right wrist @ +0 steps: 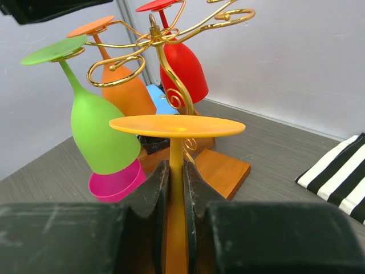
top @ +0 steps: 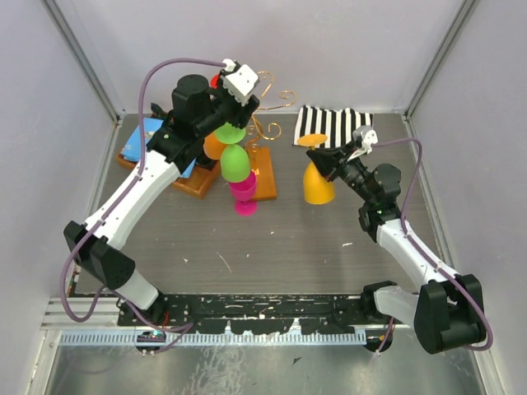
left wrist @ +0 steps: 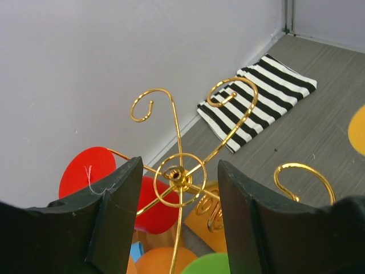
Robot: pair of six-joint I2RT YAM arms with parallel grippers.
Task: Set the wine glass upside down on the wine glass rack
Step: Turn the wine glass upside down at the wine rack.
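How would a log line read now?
left gripper open over rack; right gripper shut on inverted yellow glass; green glass, orange glass, red glass hung

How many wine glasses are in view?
5. Green glass, orange glass, red glass: hanging on rack. Pink glass: below the green. Yellow glass: in right gripper. More may be hidden.

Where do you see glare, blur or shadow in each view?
Top external view: even, soft light on the grey table, little shadow, sharp. Left wrist view: bright glints on the thin gold wire rack; black fingers soft-edged. Right wrist view: yellow-orange wine glass crisp, dark fingers blurred.
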